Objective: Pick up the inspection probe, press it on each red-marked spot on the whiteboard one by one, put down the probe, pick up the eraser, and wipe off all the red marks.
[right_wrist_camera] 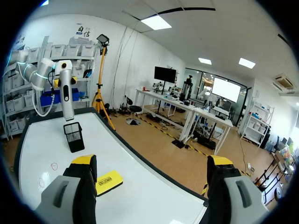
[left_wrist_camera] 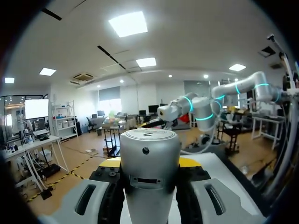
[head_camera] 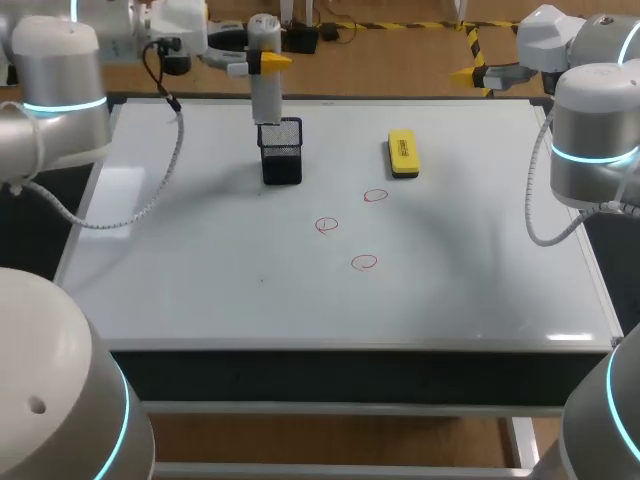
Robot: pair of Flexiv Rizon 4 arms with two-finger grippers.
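Head view, probe: the grey cylindrical inspection probe [head_camera: 266,100] stands upright in the left gripper [head_camera: 262,62], its lower end at the open top of the black mesh holder [head_camera: 281,152].
Head view, board: the yellow block eraser [head_camera: 403,153] lies flat on the whiteboard [head_camera: 200,280], near three red circle marks [head_camera: 365,262].
Left wrist view, grip: both fingers [left_wrist_camera: 105,184] clamp the probe [left_wrist_camera: 149,172] from two sides (the clamp itself shows only here).
Right wrist view, fingers: the right gripper [right_wrist_camera: 152,161] is spread wide, holding nothing; the eraser [right_wrist_camera: 108,181] lies ahead of it.
Right wrist view, holder: the probe [right_wrist_camera: 67,93] hangs just above the holder [right_wrist_camera: 74,136], slightly apart; the holder's contents cannot be told.
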